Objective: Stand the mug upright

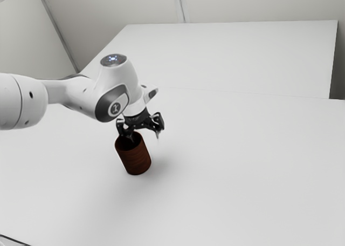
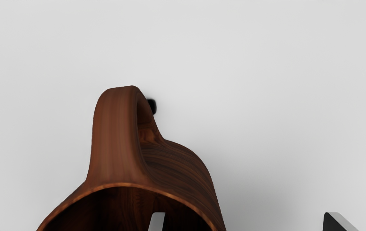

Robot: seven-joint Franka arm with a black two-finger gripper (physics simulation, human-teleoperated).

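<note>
Mug (image 1: pixel 133 155) stands mouth-up, well inside the edges of the worktop (image 1: pixel 242 176); my gripper (image 1: pixel 144 136), jaws apart, straddles its wall (stiff, I'd guess; best held there).

White table (image 1: pixel 242 159); probably right on it, a brown wood-grained mug (image 1: pixel 136 161), mouth uppermost

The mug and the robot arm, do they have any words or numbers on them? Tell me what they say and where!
No words or numbers can be read.
Arm: a pale mark on its dark round badge, too small to read.
Mug: no writing on the parts that show.
</note>
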